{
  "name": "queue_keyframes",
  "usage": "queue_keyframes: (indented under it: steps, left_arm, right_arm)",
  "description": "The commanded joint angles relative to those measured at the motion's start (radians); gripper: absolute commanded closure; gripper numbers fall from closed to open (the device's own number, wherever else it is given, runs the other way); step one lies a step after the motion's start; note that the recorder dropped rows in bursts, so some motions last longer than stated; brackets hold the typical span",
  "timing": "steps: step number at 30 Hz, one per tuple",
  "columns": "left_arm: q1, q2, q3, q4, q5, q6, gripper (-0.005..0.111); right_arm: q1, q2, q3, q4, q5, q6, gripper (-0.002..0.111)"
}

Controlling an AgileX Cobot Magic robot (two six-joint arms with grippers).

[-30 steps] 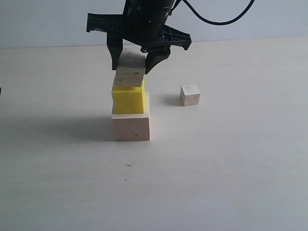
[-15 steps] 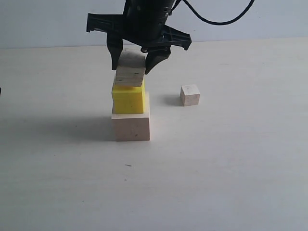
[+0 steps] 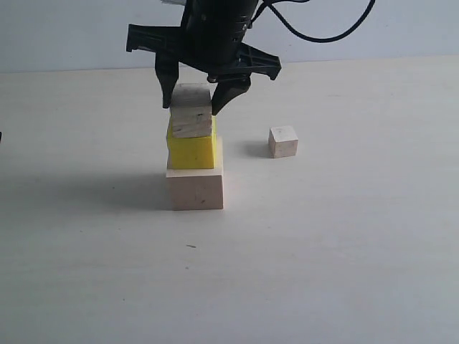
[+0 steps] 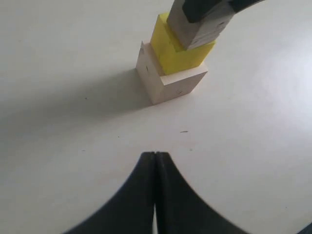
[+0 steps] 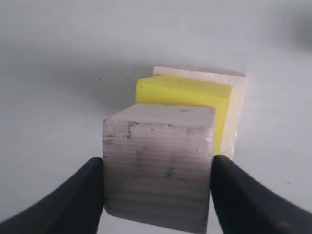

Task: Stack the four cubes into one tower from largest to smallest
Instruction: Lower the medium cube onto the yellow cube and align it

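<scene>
Three of the four cubes form the tower. The largest pale cube [image 3: 195, 188] stands on the table, and the yellow cube [image 3: 191, 150] rests on it. The grainy wooden cube [image 3: 191, 115] sits level on the yellow one. My right gripper [image 3: 192, 107] comes down from above, its fingers [image 5: 83, 195] pressed against both sides of the grainy cube [image 5: 158, 165]. The smallest pale cube [image 3: 282, 141] stands alone on the table to the right of the tower. My left gripper [image 4: 155, 155] is shut and empty, hovering over bare table short of the tower [image 4: 168, 80].
The pale tabletop [image 3: 344, 251] stretches all around the tower. A wall runs along the back [image 3: 72, 36]. A black cable [image 3: 323, 34] trails from the right arm toward the upper right.
The grainy cube was tilted on the yellow cube and now lies level on it. The right gripper has shifted slightly down. The small cube has not moved.
</scene>
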Motion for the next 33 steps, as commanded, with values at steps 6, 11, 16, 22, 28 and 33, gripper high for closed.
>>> queue_keyframes:
  steps: [6, 11, 16, 22, 28, 33]
  left_arm:
    - [-0.006, 0.002, 0.003, -0.008, 0.001, 0.004, 0.107]
    - [-0.006, 0.002, 0.003, -0.008, 0.000, 0.006, 0.107]
    - [-0.006, 0.002, 0.003, -0.008, 0.000, 0.006, 0.107]
    - [-0.006, 0.002, 0.003, -0.008, 0.002, 0.008, 0.107]
    - [-0.006, 0.002, 0.003, -0.008, 0.004, 0.008, 0.107]
    - [-0.006, 0.002, 0.003, -0.008, 0.004, 0.008, 0.107]
  right_arm:
    - [0.001, 0.013, -0.002, 0.014, -0.005, -0.006, 0.049]
    - [0.001, 0.013, -0.002, 0.014, -0.005, 0.007, 0.049]
    - [0.001, 0.013, -0.002, 0.005, -0.005, 0.062, 0.049]
    - [0.001, 0.013, -0.002, 0.002, -0.005, 0.063, 0.049]
    - [0.001, 0.013, -0.002, 0.009, -0.005, 0.036, 0.049]
    - [0.001, 0.013, -0.002, 0.021, -0.005, 0.008, 0.039]
